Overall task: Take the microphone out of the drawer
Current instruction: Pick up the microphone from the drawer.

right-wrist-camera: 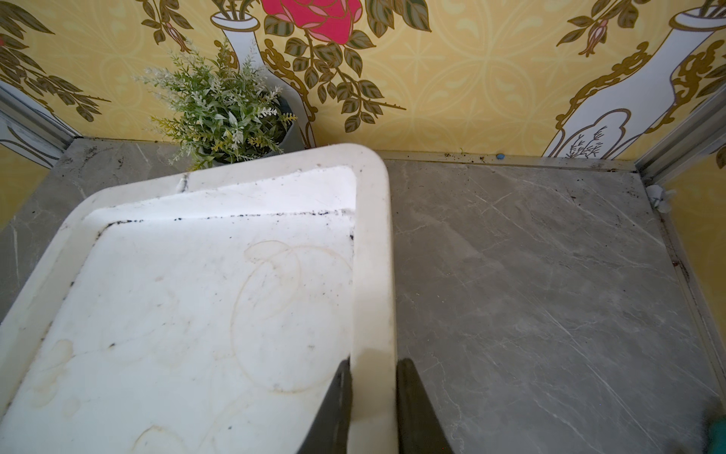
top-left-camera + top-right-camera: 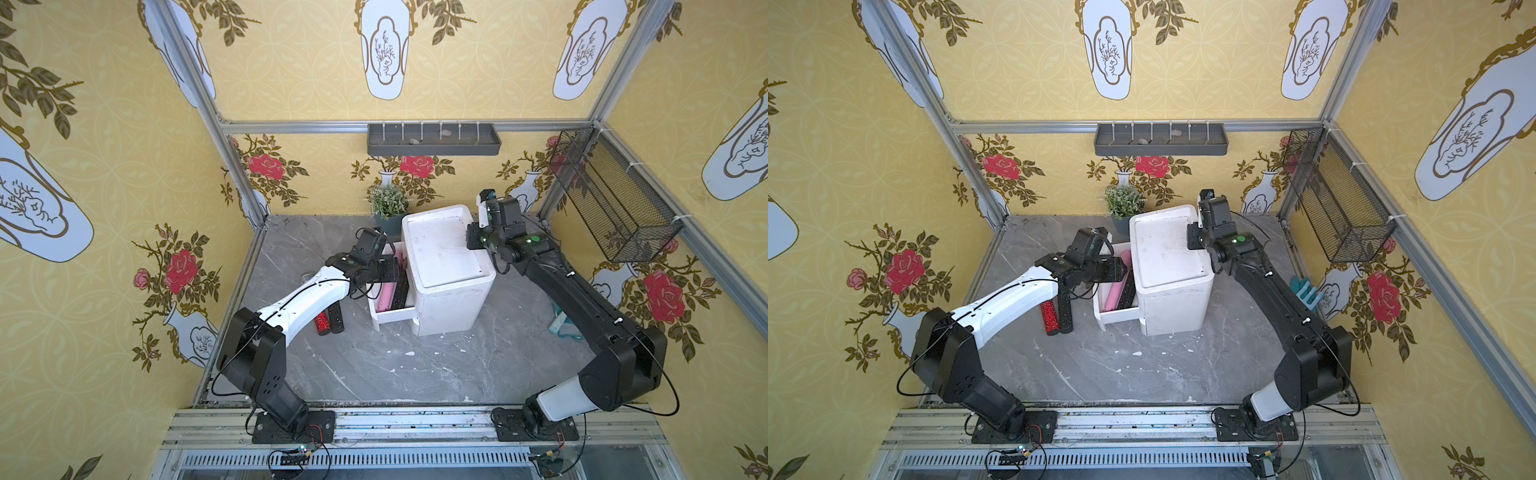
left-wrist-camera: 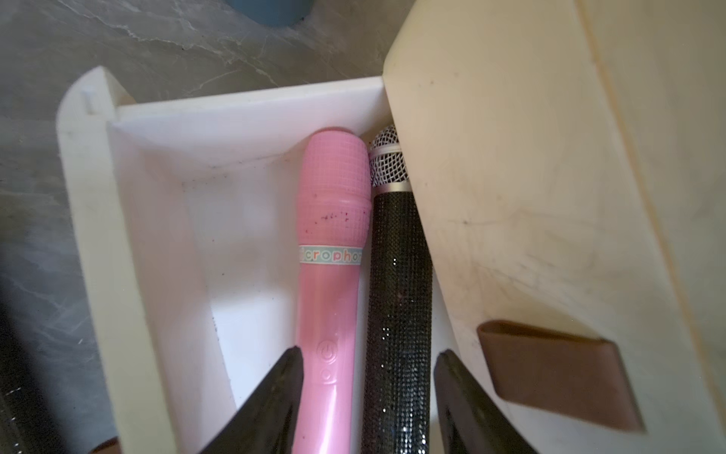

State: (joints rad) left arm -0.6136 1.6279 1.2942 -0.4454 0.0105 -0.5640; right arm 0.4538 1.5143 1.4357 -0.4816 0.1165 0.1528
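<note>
Black left pincer gapes over the pink microphone; right pincer grips cabinet rim.

Bright, even, diffuse light fills both top views, and the desk carries only faint, soft-edged shadows. Wide-angle distortion bows the frame posts toward the picture edges. In the right wrist view the top of the cabinet is almost washed-out white, and the right fingers are dark and soft. In the left wrist view the left fingers blur close to the lens, and one lower corner falls dark.
</note>
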